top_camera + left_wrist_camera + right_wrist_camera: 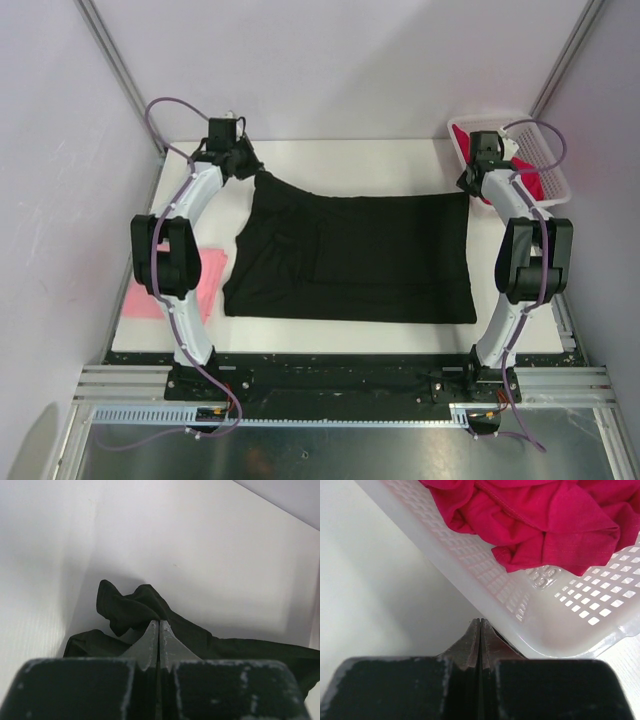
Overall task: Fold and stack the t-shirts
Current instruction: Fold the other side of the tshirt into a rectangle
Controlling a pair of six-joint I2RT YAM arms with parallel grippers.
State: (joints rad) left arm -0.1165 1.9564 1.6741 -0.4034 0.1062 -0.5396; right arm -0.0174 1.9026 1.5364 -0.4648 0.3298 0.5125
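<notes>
The black t-shirt (370, 255) is spread across the middle of the table, its far edge held up by both grippers, with no print showing. My left gripper (252, 168) is shut on its far left corner; in the left wrist view the closed fingertips (159, 621) pinch bunched black cloth (130, 607). My right gripper (468, 185) is shut at the shirt's far right corner, right against the basket; in the right wrist view its tips (480, 620) are closed with a dark sliver of cloth beside them. The light pink t-shirt (205, 275) lies folded at the left, partly under the left arm. The crimson-red t-shirt (545, 515) lies crumpled in the basket.
The white lattice basket (555, 180) stands at the far right corner of the table, and its wall (470, 550) is close above my right fingers. Metal frame posts rise at both far corners. Bare white table lies beyond the shirt's far edge.
</notes>
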